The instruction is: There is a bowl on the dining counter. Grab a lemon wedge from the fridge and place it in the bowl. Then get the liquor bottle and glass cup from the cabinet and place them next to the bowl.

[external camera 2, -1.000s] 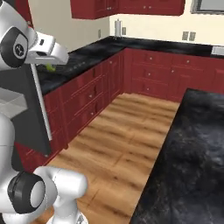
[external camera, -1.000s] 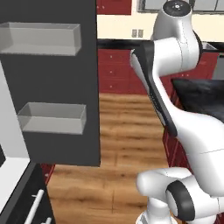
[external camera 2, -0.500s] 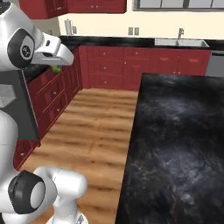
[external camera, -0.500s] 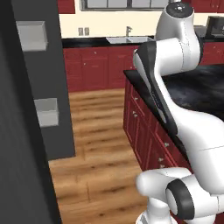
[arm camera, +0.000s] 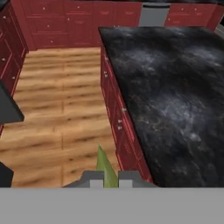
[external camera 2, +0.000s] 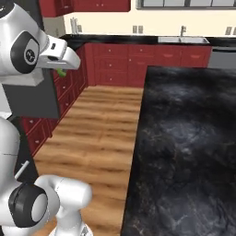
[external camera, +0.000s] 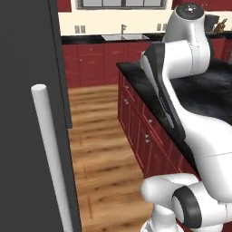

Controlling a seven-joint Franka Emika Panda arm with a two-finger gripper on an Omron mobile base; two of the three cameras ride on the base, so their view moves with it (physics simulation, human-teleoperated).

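My gripper [arm camera: 105, 179] is shut on the lemon wedge [arm camera: 105, 167], a thin yellow-green sliver standing up between the fingertips. From the right base view the wedge [external camera 2: 61, 72] peeks out green under the gripper [external camera 2: 62, 69], held high over the wood floor. The dining counter [external camera 2: 184, 138] with its black marbled top lies to the right of the hand; it also shows in the hand view [arm camera: 175, 96] and behind the arm [external camera: 208, 95]. The fridge [external camera: 27, 113] stands dark grey at the left with a silver handle [external camera: 50, 154]. The bowl, liquor bottle and glass cup are out of view.
A wood floor [external camera: 99, 136] runs between the fridge and the dining counter's red base [arm camera: 118, 118]. Along the back wall a black counter with a sink [external camera: 123, 37] sits over red cabinets [external camera 2: 120, 60]. A grey appliance front [arm camera: 153, 15] is set in that row.
The whole picture has swung: the base has turned away from the open fridge door and its shelves toward the dining counter. The gripper stays shut on the lemon wedge.
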